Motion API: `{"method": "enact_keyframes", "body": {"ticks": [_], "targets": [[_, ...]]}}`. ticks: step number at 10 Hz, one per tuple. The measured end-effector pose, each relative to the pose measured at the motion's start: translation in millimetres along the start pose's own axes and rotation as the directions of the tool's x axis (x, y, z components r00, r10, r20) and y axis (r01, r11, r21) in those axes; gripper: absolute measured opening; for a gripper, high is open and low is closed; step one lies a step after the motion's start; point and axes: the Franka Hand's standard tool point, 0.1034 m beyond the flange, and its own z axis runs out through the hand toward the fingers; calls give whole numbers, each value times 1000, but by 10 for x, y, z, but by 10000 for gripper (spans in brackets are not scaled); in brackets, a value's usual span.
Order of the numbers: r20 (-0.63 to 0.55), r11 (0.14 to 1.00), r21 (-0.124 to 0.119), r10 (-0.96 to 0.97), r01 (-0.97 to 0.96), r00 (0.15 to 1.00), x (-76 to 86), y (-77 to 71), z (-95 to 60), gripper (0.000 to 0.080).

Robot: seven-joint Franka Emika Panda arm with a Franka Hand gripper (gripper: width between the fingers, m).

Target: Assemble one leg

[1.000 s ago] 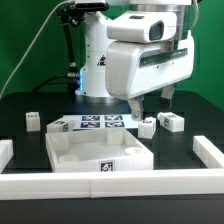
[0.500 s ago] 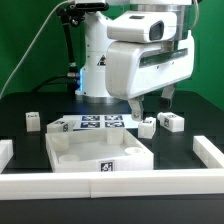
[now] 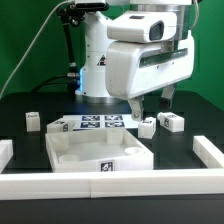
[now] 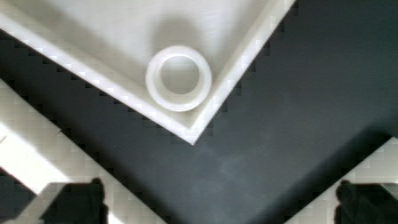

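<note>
Hovering wide open and empty, the pincer spans dark table just past the panel corner.

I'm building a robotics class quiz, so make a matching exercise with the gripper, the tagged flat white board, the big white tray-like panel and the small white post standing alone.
Things:
1. two-finger gripper
2. thin flat white marker board
3. large white plastic tray-like panel
4. small white plastic post

Places or states:
A. alone at the exterior view's left
B. open, holding nothing
C. nearest the exterior camera of the four
D. lying flat behind the panel, several tags

Pairs: 1-B, 2-D, 3-C, 4-A
</note>
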Motion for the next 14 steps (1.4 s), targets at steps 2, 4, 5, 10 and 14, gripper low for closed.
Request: {"method": "enact_keyframes", "body": {"ticks": [2, 4, 5, 10, 14], "targets": [[-18, 985, -26, -172, 171, 985, -54, -6, -30, 650], [-10, 954, -16, -300, 300, 954, -113, -8, 46, 650], [-6, 944, -11, -330, 330, 944, -121, -20, 81, 650], [-18, 902, -35, -431, 430, 902, -150, 55, 79, 650], [-9, 789, -59, -613, 612, 790, -370, -39, 151, 650]]}}
